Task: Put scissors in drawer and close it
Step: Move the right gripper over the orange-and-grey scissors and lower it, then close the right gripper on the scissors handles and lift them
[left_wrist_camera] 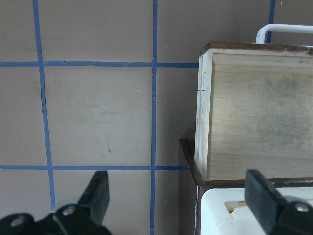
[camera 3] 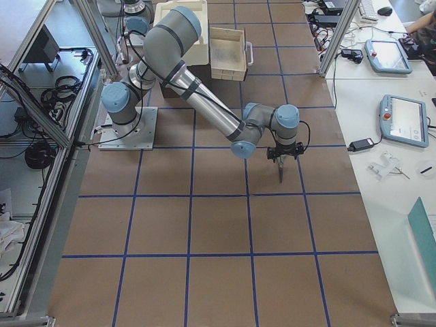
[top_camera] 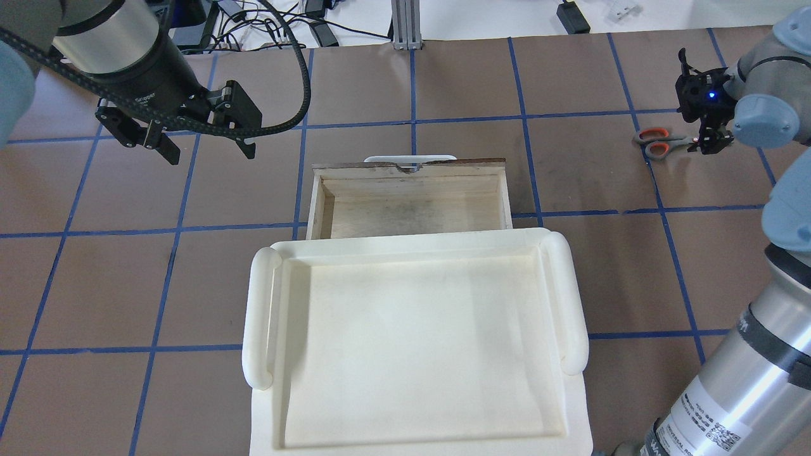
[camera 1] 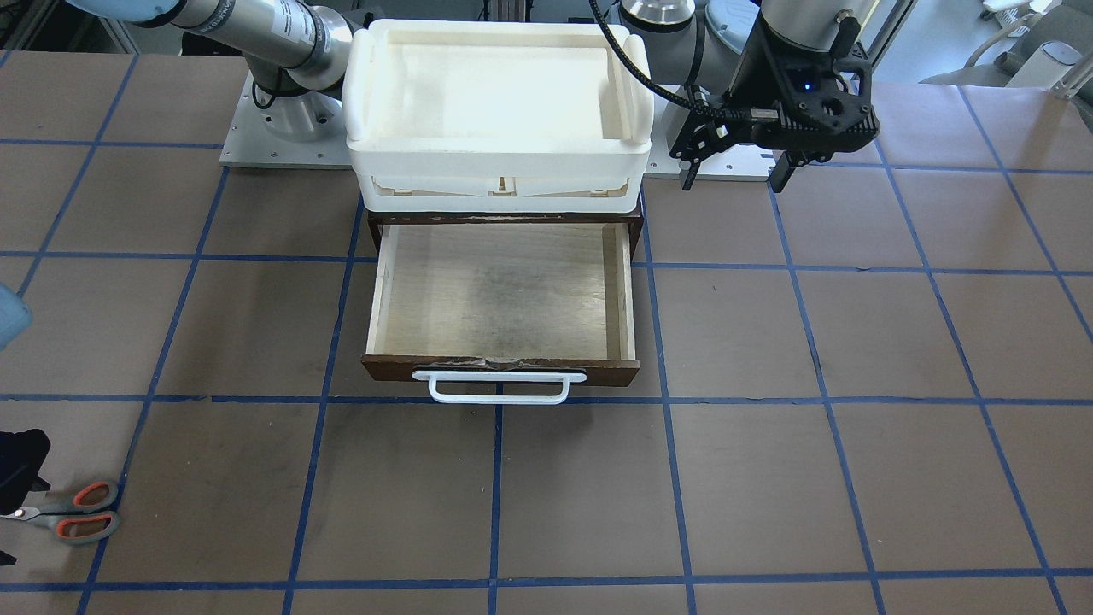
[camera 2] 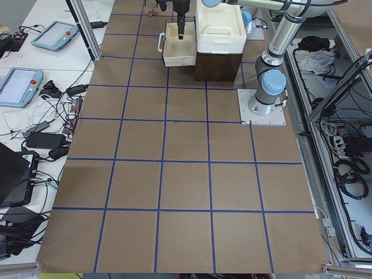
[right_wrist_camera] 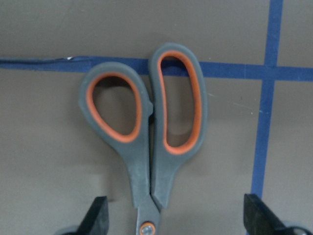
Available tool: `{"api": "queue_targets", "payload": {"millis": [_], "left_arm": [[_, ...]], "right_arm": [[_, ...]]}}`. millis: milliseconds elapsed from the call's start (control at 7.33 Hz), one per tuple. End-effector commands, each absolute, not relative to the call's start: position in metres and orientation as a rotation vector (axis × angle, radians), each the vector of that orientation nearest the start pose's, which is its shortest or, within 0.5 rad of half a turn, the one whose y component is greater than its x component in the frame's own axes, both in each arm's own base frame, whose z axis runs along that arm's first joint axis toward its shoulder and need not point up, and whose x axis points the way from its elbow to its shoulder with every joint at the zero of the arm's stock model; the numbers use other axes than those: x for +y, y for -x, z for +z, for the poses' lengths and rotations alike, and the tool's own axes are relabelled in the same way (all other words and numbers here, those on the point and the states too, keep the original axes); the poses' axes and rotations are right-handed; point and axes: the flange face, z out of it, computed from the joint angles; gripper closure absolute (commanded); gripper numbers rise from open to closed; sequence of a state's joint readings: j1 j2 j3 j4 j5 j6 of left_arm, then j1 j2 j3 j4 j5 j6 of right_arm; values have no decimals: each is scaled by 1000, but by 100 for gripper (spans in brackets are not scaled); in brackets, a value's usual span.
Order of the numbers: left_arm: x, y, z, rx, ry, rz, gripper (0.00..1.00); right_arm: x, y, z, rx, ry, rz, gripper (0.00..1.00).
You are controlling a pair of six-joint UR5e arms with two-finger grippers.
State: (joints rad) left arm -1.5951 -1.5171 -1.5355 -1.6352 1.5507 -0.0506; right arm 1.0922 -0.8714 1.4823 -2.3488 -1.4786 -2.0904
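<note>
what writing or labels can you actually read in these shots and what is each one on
Unreadable white print on the left arm's black wrist collar, overhead view.
White sticker with QR codes on the right arm's silver tube: print too small to read.
No text visible on the small grey-and-orange scissors, the wooden drawer or the white plastic tray.

Brown table (camera 2: 186, 139) gridded with blue tape (camera 2: 163, 162); white bench (camera 2: 58, 64) alongside.
</note>
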Motion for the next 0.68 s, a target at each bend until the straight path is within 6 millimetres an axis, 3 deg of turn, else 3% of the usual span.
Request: {"api": "queue_targets", "payload": {"millis": [0, 409, 545], "left_arm": [[-466, 147, 525, 3162, 41, -38, 0], [-467, 147, 525, 3162, 41, -40, 0], [-466, 147, 524, 3163, 41, -35, 0]], "right_arm": [[-690, 198, 176, 2232, 2317, -186, 4], [-688, 197, 175, 2223, 2301, -176, 5], [-689, 198, 175, 2224, 2302, -170, 11]]}}
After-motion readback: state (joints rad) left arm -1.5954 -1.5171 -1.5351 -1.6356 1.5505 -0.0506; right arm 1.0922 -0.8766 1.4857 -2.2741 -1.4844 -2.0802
